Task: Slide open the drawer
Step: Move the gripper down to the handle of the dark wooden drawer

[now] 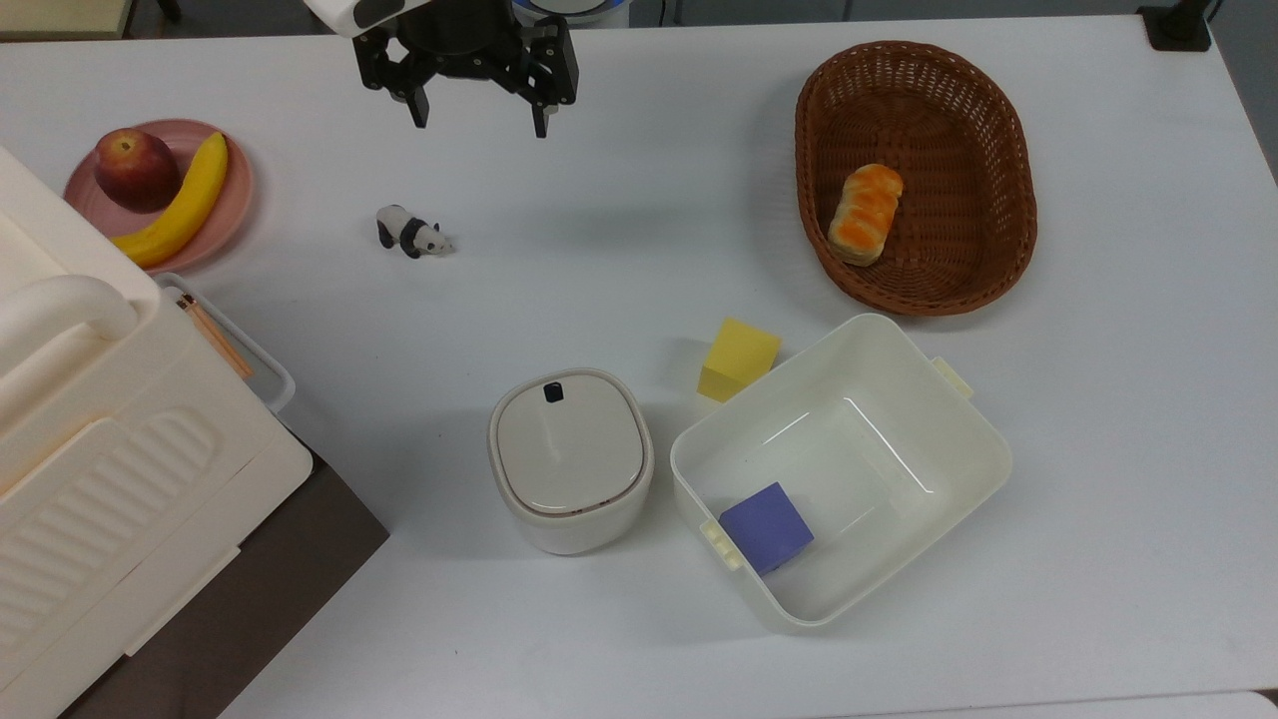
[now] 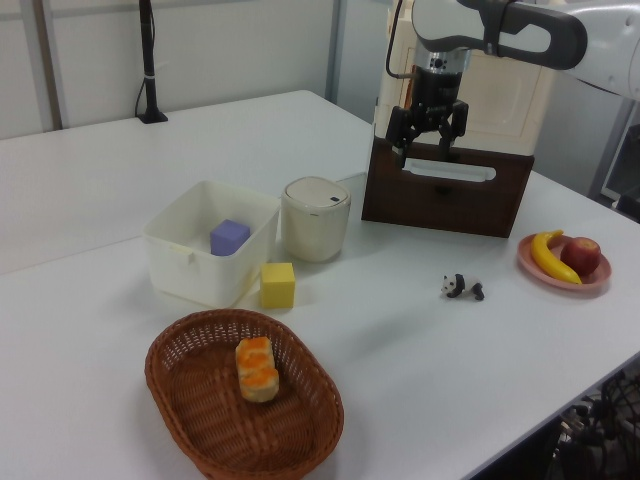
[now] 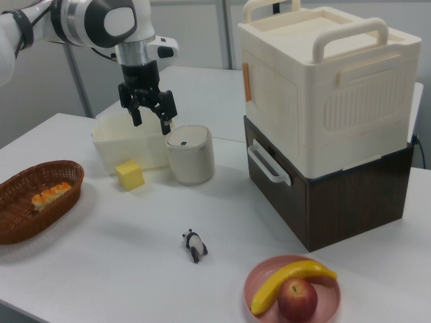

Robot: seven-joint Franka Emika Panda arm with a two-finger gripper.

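The drawer (image 3: pixel 269 185) is the dark brown front of a wooden box, with a white loop handle (image 3: pixel 268 163) across it. It sits flush and closed; it faces the camera in the left view as drawer (image 2: pixel 445 195). From the top view its handle (image 1: pixel 228 345) pokes out from under the cream case. My gripper (image 1: pixel 479 125) hangs open and empty high over the table's far edge in the top view. It stays well apart from the handle. It also appears as gripper (image 2: pixel 423 150) and gripper (image 3: pixel 151 123).
A cream ribbed case (image 3: pixel 323 87) rests on the dark box. On the table: a panda figurine (image 1: pixel 411 232), a pink plate (image 1: pixel 225 215) with apple and banana, a white lidded canister (image 1: pixel 569 457), a yellow cube (image 1: pixel 737 358), a white tub (image 1: pixel 958 419) holding a purple cube, a wicker basket (image 1: pixel 988 130) with bread.
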